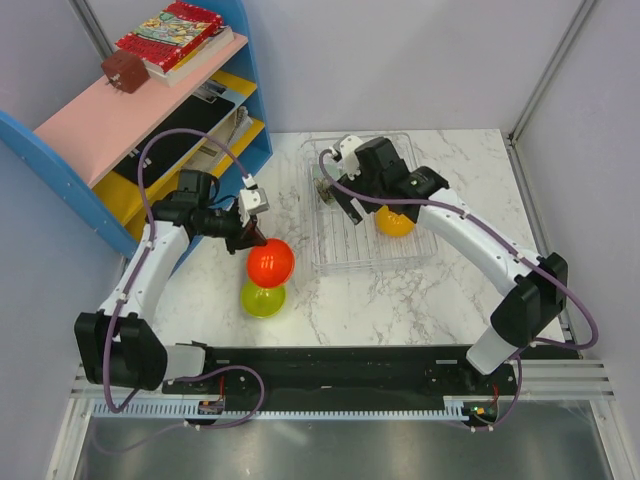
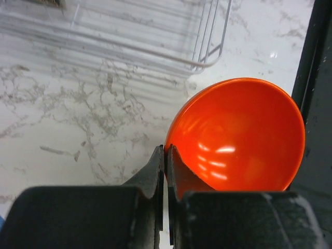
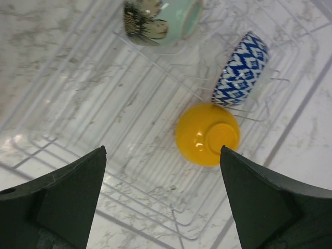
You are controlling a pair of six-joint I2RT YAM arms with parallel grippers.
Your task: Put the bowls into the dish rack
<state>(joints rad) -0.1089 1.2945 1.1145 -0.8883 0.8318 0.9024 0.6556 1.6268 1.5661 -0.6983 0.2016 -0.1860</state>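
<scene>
My left gripper (image 1: pixel 252 237) is shut on the rim of the red-orange bowl (image 1: pixel 270 262), held just left of the clear dish rack (image 1: pixel 330 262); the same bowl (image 2: pixel 236 135) fills the left wrist view, its rim pinched between the closed fingers (image 2: pixel 156 168). The yellow-green bowl (image 1: pixel 263 298) sits on the table below it. My right gripper (image 3: pixel 163 150) is open and empty above the rack (image 3: pixel 78 104). In the rack lie the orange-yellow bowl (image 3: pixel 207 134), upside down, the blue-and-white bowl (image 3: pixel 239 69) on edge, and the pale green, brown-patterned bowl (image 3: pixel 158 18). The orange-yellow bowl (image 1: pixel 395 222) also shows from above.
A blue-and-pink shelf unit (image 1: pixel 130 110) with books stands at the back left, close to the left arm. The enclosure's white walls and a metal post (image 1: pixel 545 80) bound the marble table at the back and right.
</scene>
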